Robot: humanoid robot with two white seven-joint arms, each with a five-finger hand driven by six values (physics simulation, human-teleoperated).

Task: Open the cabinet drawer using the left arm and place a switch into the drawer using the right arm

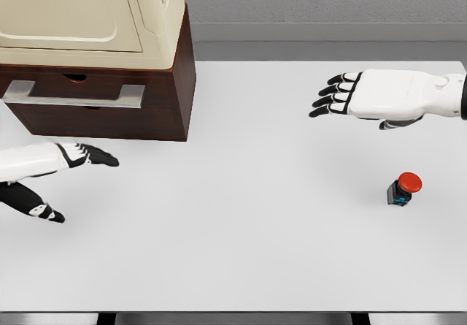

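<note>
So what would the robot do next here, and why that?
Probably lift the left hand to the drawer's metal handle. The drawer looks shut, and that hand is open below the handle. The red switch lies on the table, with the open right hand apart from it.

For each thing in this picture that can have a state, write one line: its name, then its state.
Cabinet drawer: shut, its metal handle untouched.
Switch: lying on the white table, red button tilted, not held.
Left hand: open, holding nothing, below the drawer.
Right hand: open, fingers stretched out, holding nothing, clear of the switch.
</note>
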